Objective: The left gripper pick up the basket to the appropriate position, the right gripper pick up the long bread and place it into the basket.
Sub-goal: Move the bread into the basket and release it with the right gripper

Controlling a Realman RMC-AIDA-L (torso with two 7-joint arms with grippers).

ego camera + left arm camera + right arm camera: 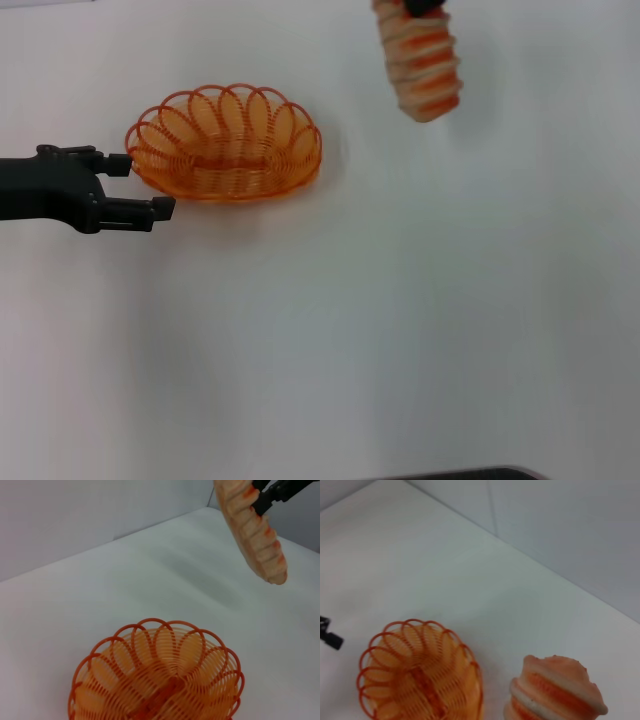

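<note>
The orange wire basket (225, 145) rests on the white table, left of centre in the head view. My left gripper (140, 187) is open at the basket's left end; one fingertip is close to the rim and the other lies just in front of it. At the top edge of the head view my right gripper (425, 8) is shut on the long bread (425, 65), which hangs lifted above the table, to the right of the basket. The left wrist view shows the basket (157, 680) below and the bread (255, 530) held by the right gripper (272, 492). In the right wrist view the bread (555, 690) is beside the basket (420, 675).
A white table (400, 320) spreads around the basket. A pale wall (75, 515) rises behind the table's far edge. A dark object (460, 474) peeks in at the bottom edge of the head view.
</note>
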